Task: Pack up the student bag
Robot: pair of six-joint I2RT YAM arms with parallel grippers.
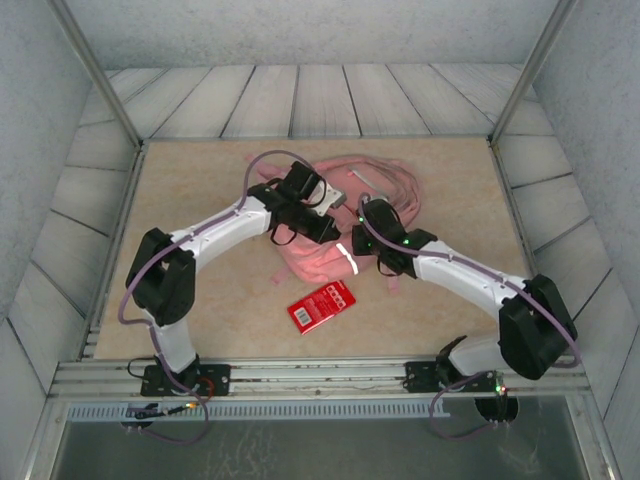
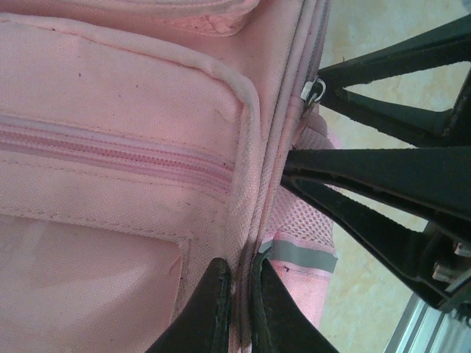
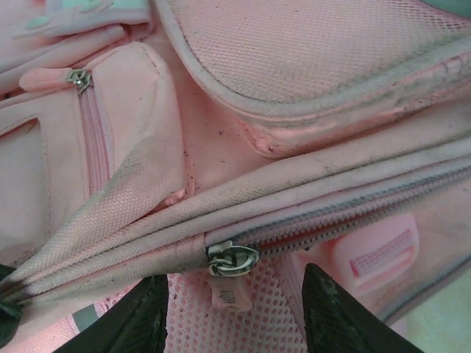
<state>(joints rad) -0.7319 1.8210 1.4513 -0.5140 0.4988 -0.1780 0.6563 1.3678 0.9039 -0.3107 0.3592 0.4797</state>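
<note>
The pink student bag [image 1: 312, 262] lies in the middle of the table, between both arms. My left gripper [image 1: 325, 228] is over its centre. In the left wrist view it [image 2: 245, 298] is shut on a raised seam of the bag [image 2: 110, 169], beside a front zip pocket and a grey reflective strip [image 2: 305, 255]. My right gripper [image 1: 362, 222] stands just right of it, open. In the right wrist view its fingers [image 3: 140, 316] straddle a metal zip slider [image 3: 232, 259] with a pink pull tab on the bag's main zip. The right gripper [image 2: 303, 121] also shows open in the left wrist view.
A red flat packet [image 1: 321, 305] lies on the tan table [image 1: 200, 180] just in front of the bag. A pink strap sticks out behind the bag to the left. A metal rail [image 1: 320, 378] runs along the near edge.
</note>
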